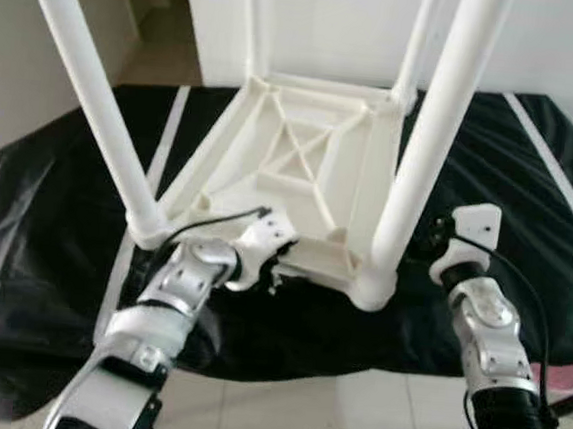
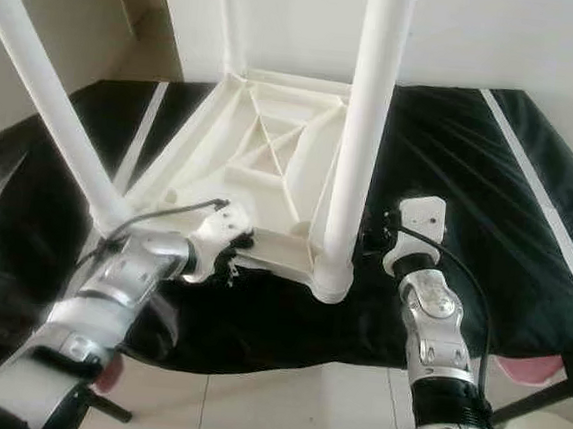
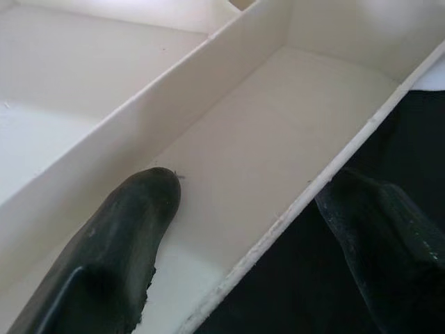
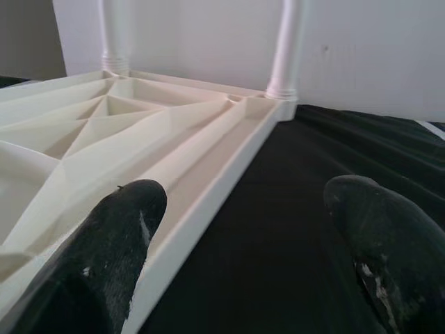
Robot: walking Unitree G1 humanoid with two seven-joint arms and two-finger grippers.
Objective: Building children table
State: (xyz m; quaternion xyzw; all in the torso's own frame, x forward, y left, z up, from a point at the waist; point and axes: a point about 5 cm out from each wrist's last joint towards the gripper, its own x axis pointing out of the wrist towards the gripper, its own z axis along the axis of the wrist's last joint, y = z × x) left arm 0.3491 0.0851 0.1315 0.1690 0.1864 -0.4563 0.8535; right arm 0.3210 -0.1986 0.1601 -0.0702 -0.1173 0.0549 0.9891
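Straddling the near rim of the upturned table [image 1: 301, 166], the left gripper [image 3: 243, 229] is sitting with its fingers [image 3: 118, 243] apart, one inside the rim channel and one outside over the black sheet [image 1: 46, 214]; nothing is being squeezed yet. The right gripper [image 4: 236, 229] is hovering at the table's near right corner, jaws likewise apart outside the side rim, both fingertips over the sheet. The table is lying top-down on the sheet covering a raised work table, all four legs [image 1: 440, 128] standing up in their corner sockets. By my reading, leg fitting is done and flipping is beginning; next, both grippers need closing on the rims, then lifting together. No writing is showing anywhere.
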